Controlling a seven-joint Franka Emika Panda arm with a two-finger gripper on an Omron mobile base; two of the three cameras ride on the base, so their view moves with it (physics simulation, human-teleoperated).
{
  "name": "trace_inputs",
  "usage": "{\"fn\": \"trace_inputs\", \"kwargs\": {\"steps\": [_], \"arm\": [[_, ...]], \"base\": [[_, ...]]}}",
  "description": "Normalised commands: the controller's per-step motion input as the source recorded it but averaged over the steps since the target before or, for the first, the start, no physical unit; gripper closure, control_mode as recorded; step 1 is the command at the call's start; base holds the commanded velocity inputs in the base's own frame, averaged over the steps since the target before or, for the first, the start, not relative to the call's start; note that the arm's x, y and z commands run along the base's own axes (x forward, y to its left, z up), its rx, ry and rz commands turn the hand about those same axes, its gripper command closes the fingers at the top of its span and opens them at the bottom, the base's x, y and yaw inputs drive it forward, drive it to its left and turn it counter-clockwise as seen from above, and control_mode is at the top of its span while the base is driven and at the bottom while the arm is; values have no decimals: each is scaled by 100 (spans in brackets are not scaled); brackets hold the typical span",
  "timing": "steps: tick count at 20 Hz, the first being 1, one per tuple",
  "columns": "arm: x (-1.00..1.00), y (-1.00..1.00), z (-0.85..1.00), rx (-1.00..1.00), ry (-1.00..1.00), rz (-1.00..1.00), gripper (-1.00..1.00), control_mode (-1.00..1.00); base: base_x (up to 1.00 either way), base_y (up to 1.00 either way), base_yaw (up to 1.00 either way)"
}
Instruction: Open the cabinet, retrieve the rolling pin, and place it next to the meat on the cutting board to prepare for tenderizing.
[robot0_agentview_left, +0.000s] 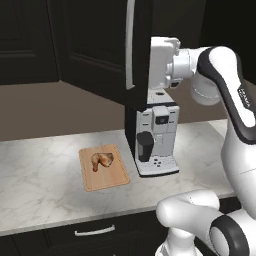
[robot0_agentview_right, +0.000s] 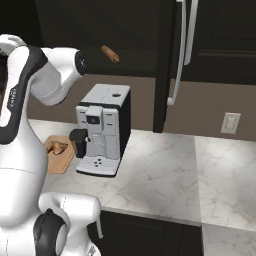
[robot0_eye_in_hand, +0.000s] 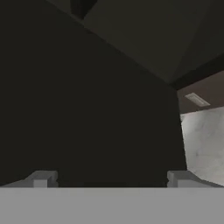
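So the wide black-brown wall cabinet (robot0_agentview_right: 130, 35) with the panelled doors is already swung open, one door (robot0_agentview_left: 107, 50) with its long silver bar handle (robot0_agentview_left: 130, 45) hanging out over the white marbled counter (robot0_agentview_left: 45, 180). The white arm is up at cabinet height, its hand tucked right behind that open door's edge. Below it sit the silver-and-black coffee machine (robot0_agentview_right: 102, 130) and the light tan wooden cutting board (robot0_agentview_left: 103, 167) with the small golden-brown chicken piece (robot0_agentview_left: 101, 160) on it. The slender brown wooden rolling pin (robot0_agentview_right: 110, 53) is inside the cabinet, and I can see all of it, clear of the arm, tilted a bit; its long axis seems to run roughly along the shelf. The two-finger gripper (robot0_eye_in_hand: 112, 179) has its jaws spread wide, holding nothing, facing dark cabinet panel. My guess: the pin lies beyond the hand, deeper in, but next the hand pushes the door further open, before reaching for the pin.
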Motion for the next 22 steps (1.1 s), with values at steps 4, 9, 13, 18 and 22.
{"fn": "trace_inputs", "kwargs": {"steps": [4,9,13,18,22], "arm": [[-68,97,-13,-5,-9,11,-100,-100],[-46,100,-15,-10,-9,7,-100,-100],[-12,89,-10,-13,-9,3,-100,-100],[2,57,-7,-10,-1,2,-100,-100],[12,-12,-7,-3,-5,-1,-100,-100]], "base": [[0,0,0],[0,0,0],[0,0,0],[0,0,0],[0,0,0]]}}
